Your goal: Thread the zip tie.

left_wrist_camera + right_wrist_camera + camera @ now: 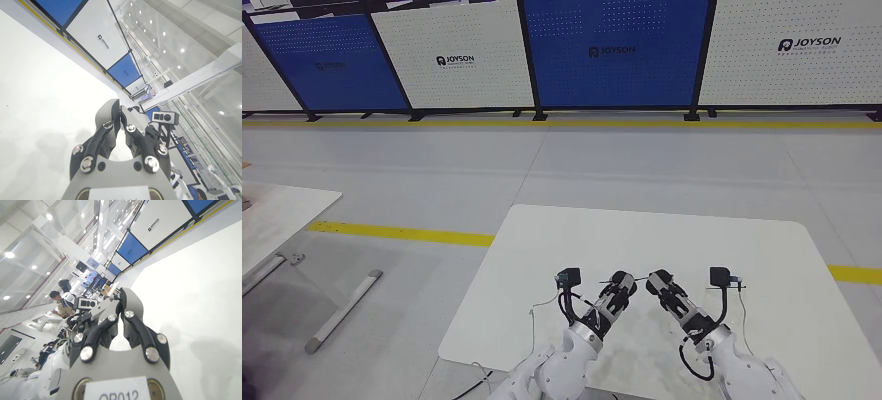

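My two grippers meet tip to tip well above the white table (542, 260), near its middle. The left gripper (626, 284) is shut on a thin black zip tie (114, 121); in the left wrist view (120, 112) the strap runs out from between its pads across one finger. The right gripper (653, 279) faces it, and in the right wrist view (119, 300) it is shut, with a small black piece of the zip tie (115, 298) sticking out at its tips. How the two ends meet is hidden by the fingers.
The table's far edge (662, 213) and left edge lie well clear of the arms. Each wrist carries a black camera on a stalk (568, 277) (720, 275). Blue and white partition panels (612, 50) stand across the floor behind.
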`<action>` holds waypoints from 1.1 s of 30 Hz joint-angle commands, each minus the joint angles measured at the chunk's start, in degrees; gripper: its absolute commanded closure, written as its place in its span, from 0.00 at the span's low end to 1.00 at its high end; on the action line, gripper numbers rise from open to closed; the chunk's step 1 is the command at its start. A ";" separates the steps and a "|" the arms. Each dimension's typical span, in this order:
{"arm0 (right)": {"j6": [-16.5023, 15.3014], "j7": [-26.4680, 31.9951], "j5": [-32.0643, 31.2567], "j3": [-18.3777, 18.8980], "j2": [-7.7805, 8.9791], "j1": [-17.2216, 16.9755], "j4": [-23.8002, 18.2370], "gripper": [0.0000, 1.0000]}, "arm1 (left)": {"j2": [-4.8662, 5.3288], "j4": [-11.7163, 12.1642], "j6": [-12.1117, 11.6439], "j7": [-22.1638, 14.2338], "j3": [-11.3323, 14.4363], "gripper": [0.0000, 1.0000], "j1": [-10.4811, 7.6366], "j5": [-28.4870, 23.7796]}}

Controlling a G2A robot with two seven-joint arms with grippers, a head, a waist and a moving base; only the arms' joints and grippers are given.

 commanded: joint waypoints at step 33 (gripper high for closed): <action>2.79 -0.34 -0.32 0.11 -0.05 0.23 0.02 1.00 | 0.21 -1.13 0.28 2.38 -0.28 1.00 0.94 2.65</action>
